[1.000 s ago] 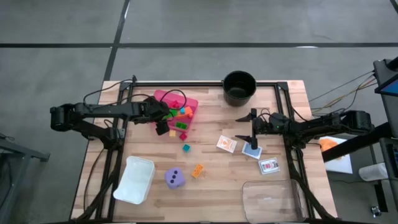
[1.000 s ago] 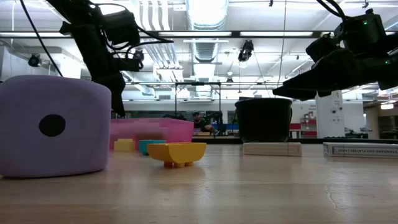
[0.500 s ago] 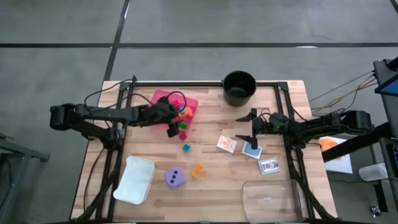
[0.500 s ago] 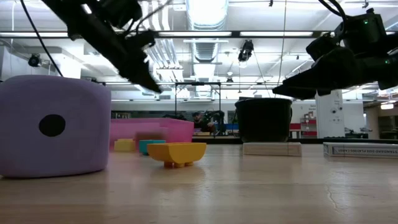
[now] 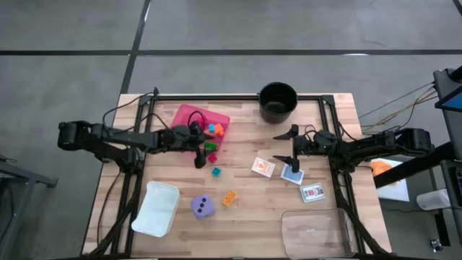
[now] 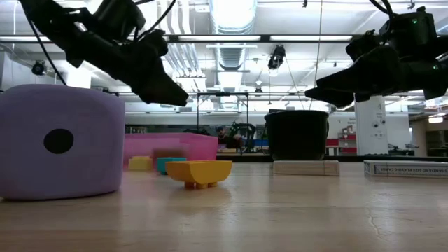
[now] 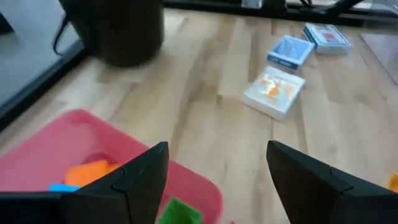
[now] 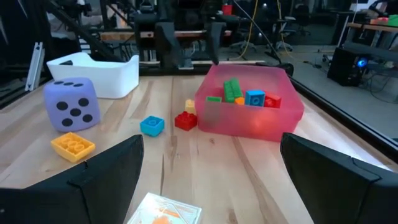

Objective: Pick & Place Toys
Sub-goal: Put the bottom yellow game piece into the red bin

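Note:
The pink tray (image 5: 193, 117) holds orange, teal and green bricks (image 8: 239, 94). A red brick (image 5: 211, 157), a teal brick (image 5: 216, 171) and a yellow brick (image 8: 189, 107) lie just outside it. An orange brick (image 5: 229, 197) and the purple die (image 5: 202, 207) lie nearer the front. The orange card (image 5: 263, 167), blue card (image 5: 291, 175) and white-red card (image 5: 312, 192) lie at the right. My left gripper (image 5: 200, 153) hangs open and empty over the tray's near right corner (image 7: 205, 186). My right gripper (image 5: 279, 149) hangs open and empty above the cards.
A black round pot (image 5: 278, 101) stands at the far edge. A white tub (image 5: 155, 208) sits at the near left and a clear container (image 5: 314, 231) at the near right. Bare wood lies between the tray and the cards.
My left gripper has gone from above the tray toward the table's right and near edges, to the tray's near right corner. It has tipped from pointing steeply down to a flatter slant. My right arm has kept still.

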